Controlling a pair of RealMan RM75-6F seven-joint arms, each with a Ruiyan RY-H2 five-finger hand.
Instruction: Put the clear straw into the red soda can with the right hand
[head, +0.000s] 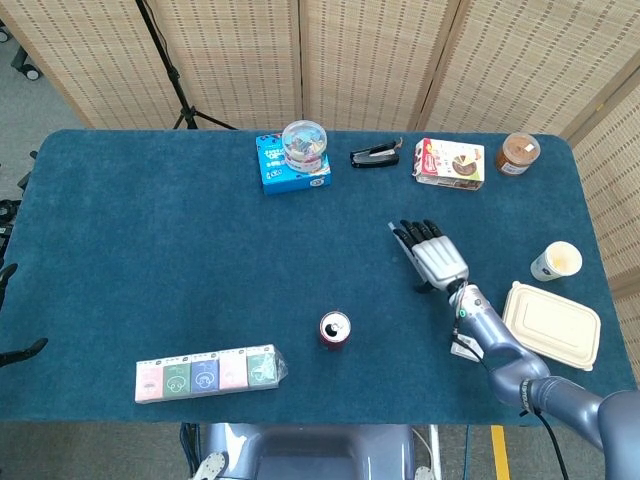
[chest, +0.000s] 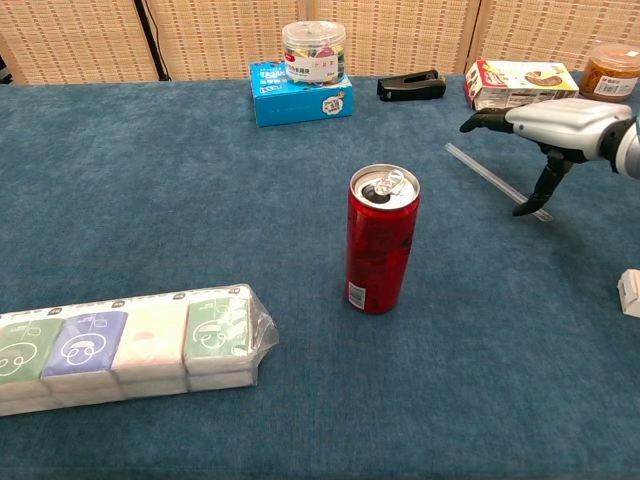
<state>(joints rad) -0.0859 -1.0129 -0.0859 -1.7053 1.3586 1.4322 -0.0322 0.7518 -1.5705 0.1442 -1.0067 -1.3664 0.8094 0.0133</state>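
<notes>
The red soda can (head: 334, 329) (chest: 382, 240) stands upright with its top open, near the front middle of the blue table. The clear straw (chest: 485, 174) lies flat on the cloth to the can's right and further back. In the head view only its far tip (head: 393, 231) shows past the hand. My right hand (head: 438, 260) (chest: 555, 120) hovers palm down over the straw's near half, fingers spread and holding nothing. Its thumb points down right by the straw's near end; I cannot tell if it touches. The left hand's fingertips show at the left edge of the head view.
A wrapped tissue pack (head: 207, 372) lies front left. Along the back edge are a blue box with a clear jar (head: 293, 165), a black stapler (head: 375, 155), a snack box (head: 449, 162) and a brown jar (head: 518, 152). A cup (head: 556, 260), a lidded container (head: 555, 324) and a small white box (chest: 630, 292) sit at right.
</notes>
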